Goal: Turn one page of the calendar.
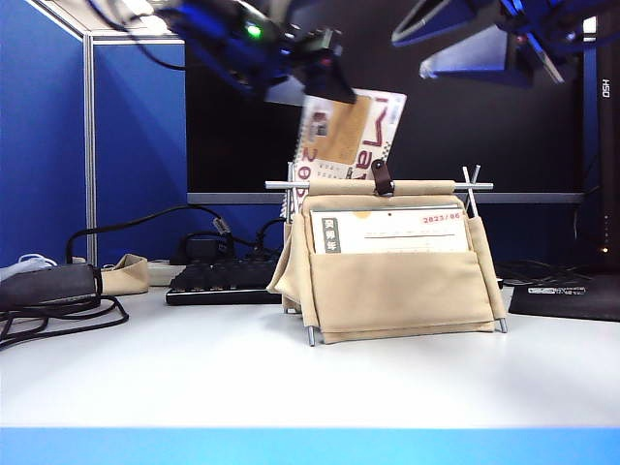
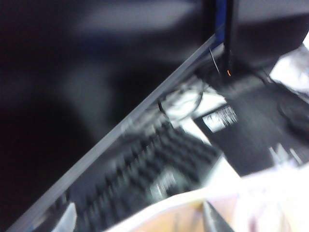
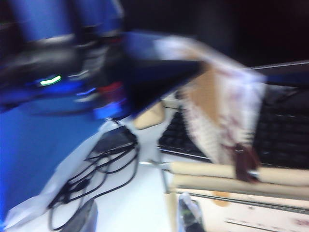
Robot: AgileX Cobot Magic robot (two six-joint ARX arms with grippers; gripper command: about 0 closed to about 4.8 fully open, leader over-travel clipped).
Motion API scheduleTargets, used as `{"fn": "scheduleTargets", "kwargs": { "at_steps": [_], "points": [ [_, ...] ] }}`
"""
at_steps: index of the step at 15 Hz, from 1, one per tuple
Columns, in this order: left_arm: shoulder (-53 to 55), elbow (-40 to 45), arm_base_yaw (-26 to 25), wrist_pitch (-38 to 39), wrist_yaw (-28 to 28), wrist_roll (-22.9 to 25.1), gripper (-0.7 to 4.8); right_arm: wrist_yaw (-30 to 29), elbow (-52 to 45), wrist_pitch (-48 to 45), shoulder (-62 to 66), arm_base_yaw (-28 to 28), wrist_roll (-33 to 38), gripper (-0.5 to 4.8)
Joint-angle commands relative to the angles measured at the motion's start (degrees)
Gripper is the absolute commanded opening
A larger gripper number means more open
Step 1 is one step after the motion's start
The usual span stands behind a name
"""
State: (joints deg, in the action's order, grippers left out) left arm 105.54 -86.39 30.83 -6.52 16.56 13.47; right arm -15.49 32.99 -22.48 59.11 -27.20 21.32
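The calendar (image 1: 397,281) stands mid-table: a beige canvas pouch on thin silver rods, with a brown strap (image 1: 383,177) on top. The page (image 1: 354,131) is lifted upright above the top bar, its back with large red letters facing me, blurred. My left gripper (image 1: 334,87) is at the page's upper left corner. In the left wrist view its fingers (image 2: 140,217) stand wide apart, open, and the page (image 2: 169,217) lies against one finger. My right gripper (image 1: 407,56) hovers open at the upper right, clear of the page. Its wrist view looks down on the calendar's top bar (image 3: 212,169) and the page (image 3: 222,116).
A black keyboard (image 1: 218,281) lies behind the calendar on the left, and a black monitor (image 1: 242,126) fills the background. Cables and a dark block (image 1: 58,291) sit at the far left. A black pad (image 1: 572,295) lies at the right. A sheet printed 2023/06 (image 1: 397,232) shows in the pouch.
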Motion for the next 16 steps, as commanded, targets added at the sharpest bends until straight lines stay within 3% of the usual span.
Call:
{"fn": "scheduleTargets", "kwargs": {
  "at_steps": [1, 3, 6, 9, 13, 16],
  "points": [
    [5.03, -9.92, -0.02, 2.91, 1.73, 0.17, 3.46, -2.69, 0.70, 2.71, -0.35, -0.13, -0.11, 2.11],
    [8.07, -14.40, 0.15, 5.73, 2.38, -0.26, 3.46, -2.58, 0.68, 4.94, -0.83, -0.13, -0.46, 2.11],
    [10.49, -14.38, 0.92, 6.67, 1.79, -0.37, 3.46, -1.77, 0.76, 4.07, -2.10, -0.09, -3.26, 2.11],
    [8.02, -14.43, 0.76, 9.68, -3.39, -0.35, 4.63, -0.98, 1.11, 4.50, -6.47, -0.07, -7.61, 2.11],
    [-0.76, -14.71, 0.74, 8.07, -4.13, -0.04, 4.63, -1.18, 11.32, 17.35, -8.57, -0.07, -14.45, 2.12],
    [-10.86, -14.71, 0.92, 25.11, -4.74, -0.07, 4.66, -0.98, 24.41, 32.83, -6.32, 1.03, -25.44, 2.12]
  ]
}}
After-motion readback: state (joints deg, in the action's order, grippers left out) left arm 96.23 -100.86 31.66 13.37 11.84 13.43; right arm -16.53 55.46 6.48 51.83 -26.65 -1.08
